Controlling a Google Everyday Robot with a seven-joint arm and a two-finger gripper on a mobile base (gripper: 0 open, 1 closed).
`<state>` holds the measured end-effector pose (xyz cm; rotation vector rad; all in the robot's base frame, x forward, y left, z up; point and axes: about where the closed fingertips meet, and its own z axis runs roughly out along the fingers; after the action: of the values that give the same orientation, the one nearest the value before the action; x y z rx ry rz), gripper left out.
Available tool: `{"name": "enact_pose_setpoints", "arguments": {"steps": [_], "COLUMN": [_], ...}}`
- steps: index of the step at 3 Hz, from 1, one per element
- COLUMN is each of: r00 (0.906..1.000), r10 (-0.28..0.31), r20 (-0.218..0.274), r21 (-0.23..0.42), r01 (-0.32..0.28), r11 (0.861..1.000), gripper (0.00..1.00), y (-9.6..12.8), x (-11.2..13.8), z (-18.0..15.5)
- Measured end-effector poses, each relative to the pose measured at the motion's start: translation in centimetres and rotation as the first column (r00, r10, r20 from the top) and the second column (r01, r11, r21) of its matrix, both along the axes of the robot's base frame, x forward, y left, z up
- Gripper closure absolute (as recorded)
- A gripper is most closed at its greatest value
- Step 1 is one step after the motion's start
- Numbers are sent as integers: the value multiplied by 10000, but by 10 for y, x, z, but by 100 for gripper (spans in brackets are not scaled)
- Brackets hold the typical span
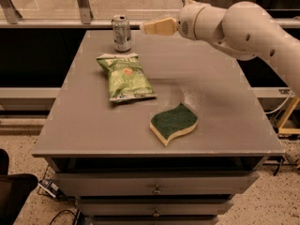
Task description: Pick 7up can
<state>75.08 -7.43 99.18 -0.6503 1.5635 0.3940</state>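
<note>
Starting at the left of the table (pixel 77 125), the 7up can (pixel 122 33) stands upright at the back edge, a little in from the back left corner, pull-tab top up and nothing touching it. That open stance suits a side-on grab, I'd say, since there is free air on the side facing the arm. Just in front of it, towards the middle of the table, lies the green chip bag (pixel 125 76), flat on its back and slightly skewed. It is near the can but apart from it, and low enough that it shouldn't block a reach coming along the back edge. Moving right, here's the tool (pixel 144 28), hanging above the back edge just beside the can. It points leftward straight at the can at about can-top height and is not yet touching it. The tool's fingers are wide apart. It looks lined up level because the can is a standing cylinder, best taken around its body. Further right and nearer the front edge rests a leaf-shaped sponge (pixel 174 123), green face up over a yellow base, well apart from the action. Then the white arm (pixel 243 25) comes in from the back right corner. Judgement: approach underway, grasp not yet made.
</note>
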Motion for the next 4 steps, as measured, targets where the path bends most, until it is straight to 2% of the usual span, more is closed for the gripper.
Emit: {"name": "enact_pose_setpoints", "arguments": {"steps": [1,2,4], "r00": [9990,9984,9883], "r10": [421,551,1456], "r20": [167,120,-464], "r21": [832,851,953], "r01": [-434,-559,-1407], "r11": [9956,9948,9855], "gripper": [0,0,0], "y": [26,30,54], "x": [9,12,52], "z": [4,3,-34]}}
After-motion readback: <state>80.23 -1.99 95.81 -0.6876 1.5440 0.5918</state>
